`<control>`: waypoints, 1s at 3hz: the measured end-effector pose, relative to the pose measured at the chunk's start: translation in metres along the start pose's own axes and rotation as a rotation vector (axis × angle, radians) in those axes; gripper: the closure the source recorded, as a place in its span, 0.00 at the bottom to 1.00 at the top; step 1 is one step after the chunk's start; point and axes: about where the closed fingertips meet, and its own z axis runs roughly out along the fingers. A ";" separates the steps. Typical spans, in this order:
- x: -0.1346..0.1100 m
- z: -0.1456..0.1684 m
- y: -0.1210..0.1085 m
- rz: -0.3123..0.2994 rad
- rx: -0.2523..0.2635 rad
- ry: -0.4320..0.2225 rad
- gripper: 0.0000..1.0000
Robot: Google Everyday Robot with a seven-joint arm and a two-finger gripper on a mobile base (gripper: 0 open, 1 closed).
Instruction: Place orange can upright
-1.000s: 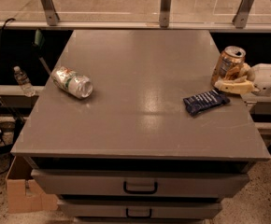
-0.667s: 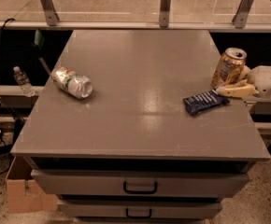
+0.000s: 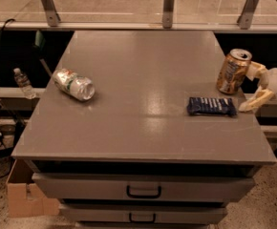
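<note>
The counter (image 3: 143, 85) holds the orange can (image 3: 233, 71) upright near its right edge. The gripper (image 3: 249, 87), released just beside it, could knock it over on retreat.

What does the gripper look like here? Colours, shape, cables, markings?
The gripper, at the table's right edge beside the orange can, has a rounded white body and two pale cream, tapered fingers. No cables or markings visible; the arm is out of frame.
</note>
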 end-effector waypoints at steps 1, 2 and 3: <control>-0.042 -0.031 -0.007 0.010 0.104 0.007 0.00; -0.116 -0.067 -0.010 -0.003 0.260 0.035 0.00; -0.187 -0.088 -0.006 -0.043 0.392 0.071 0.00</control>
